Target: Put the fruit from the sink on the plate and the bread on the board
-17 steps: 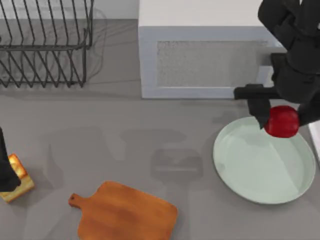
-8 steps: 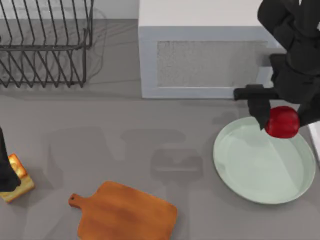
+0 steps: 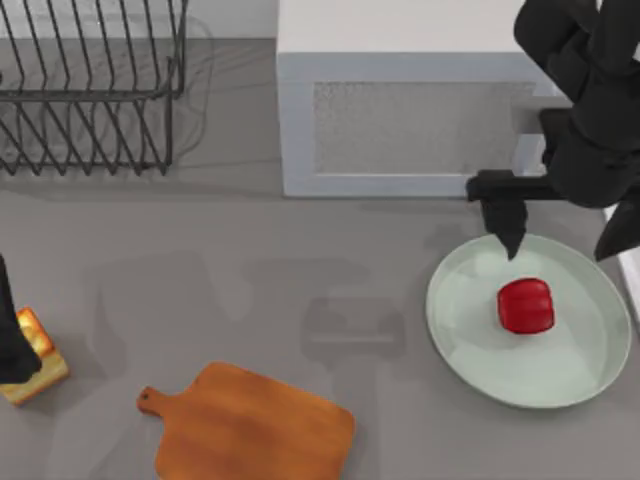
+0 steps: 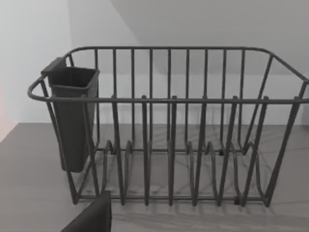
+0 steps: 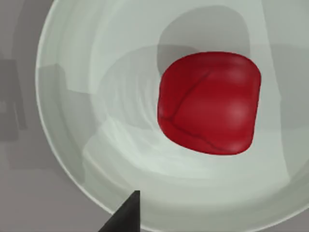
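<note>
The red fruit (image 3: 526, 305) rests on the pale green plate (image 3: 465, 335) at the table's right, and in the right wrist view the fruit (image 5: 208, 102) lies free on the plate (image 5: 72, 101). My right gripper (image 3: 560, 235) hangs open above the plate's far rim, apart from the fruit; one dark fingertip (image 5: 125, 215) shows at the wrist view's edge. The toasted bread (image 3: 38, 358) sits at the far left, partly hidden by my left arm (image 3: 8, 335). The wooden board (image 3: 255, 428) lies at the front, right of the bread.
A wire dish rack (image 3: 90, 90) stands at the back left; the left wrist view looks at the rack (image 4: 169, 135) and its dark cup (image 4: 72, 116). A white box (image 3: 410, 110) sits at the back centre, close behind the right gripper.
The right gripper opened and let go of the fruit, which dropped onto the plate. The left arm and bread have not moved.
</note>
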Tool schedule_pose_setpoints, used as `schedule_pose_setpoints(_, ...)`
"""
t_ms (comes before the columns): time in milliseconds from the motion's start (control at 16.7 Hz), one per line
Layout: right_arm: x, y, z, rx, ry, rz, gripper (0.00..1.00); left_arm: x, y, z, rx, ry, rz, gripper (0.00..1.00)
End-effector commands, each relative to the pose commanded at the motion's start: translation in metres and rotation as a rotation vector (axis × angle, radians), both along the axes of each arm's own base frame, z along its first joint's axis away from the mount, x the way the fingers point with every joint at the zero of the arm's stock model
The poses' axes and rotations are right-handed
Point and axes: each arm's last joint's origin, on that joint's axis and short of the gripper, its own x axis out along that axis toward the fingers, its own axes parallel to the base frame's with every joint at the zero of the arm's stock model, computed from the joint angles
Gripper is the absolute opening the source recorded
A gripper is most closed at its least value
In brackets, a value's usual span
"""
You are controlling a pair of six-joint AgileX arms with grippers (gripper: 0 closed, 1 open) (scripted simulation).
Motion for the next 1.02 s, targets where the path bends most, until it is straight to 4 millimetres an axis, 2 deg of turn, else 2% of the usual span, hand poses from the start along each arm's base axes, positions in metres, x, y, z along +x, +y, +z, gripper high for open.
schedule_pose_setpoints(660,-0.004,-0.004,0.004,0.010,-0.021,0.002,1.00,0.000,0.000,0.000,0.000,0.000,0.000,1.00)
schedule_pose_setpoints(840,-0.021,-0.019,0.016,0.045,-0.114,0.007,1.00,0.000,0.000,0.000,0.000,0.000,0.000,1.00)
schedule_pose_setpoints(1020,-0.050,-0.045,0.030,0.094,-0.278,0.007,1.00,0.000,0.000,0.000,0.000,0.000,0.000,1.00)
